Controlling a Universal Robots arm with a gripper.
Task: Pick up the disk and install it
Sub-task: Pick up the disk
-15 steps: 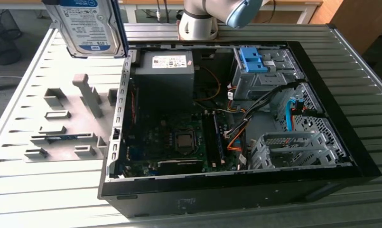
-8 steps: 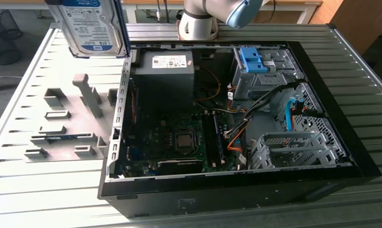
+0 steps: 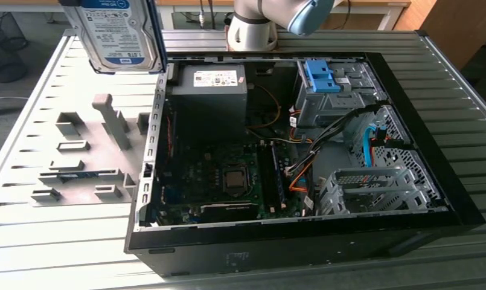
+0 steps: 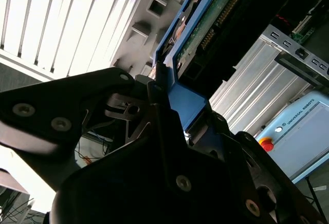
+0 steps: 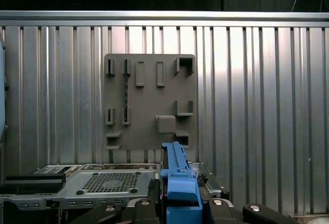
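Observation:
The disk (image 3: 118, 33) hangs in the air at the exterior view's upper left, above the table and beside the open computer case (image 3: 291, 151). Its white-and-blue label faces the camera and a blue carrier runs down its edge. In the second wrist view my gripper (image 4: 167, 88) is shut on the blue carrier, and the disk's green circuit-board side (image 4: 216, 8) shows beyond the black fingers (image 4: 128, 108). The first wrist view has the disk's carrier edge (image 5: 180, 180) standing up between the fingers (image 5: 218, 203).
The case lies open on a slatted metal table (image 3: 460, 90), with a blue drive bay (image 3: 323, 75) at its far end and a metal cage (image 3: 372, 187) nearer. A grey fixture plate (image 3: 81, 151) lies beside the case. The arm's base (image 3: 255, 27) stands behind it.

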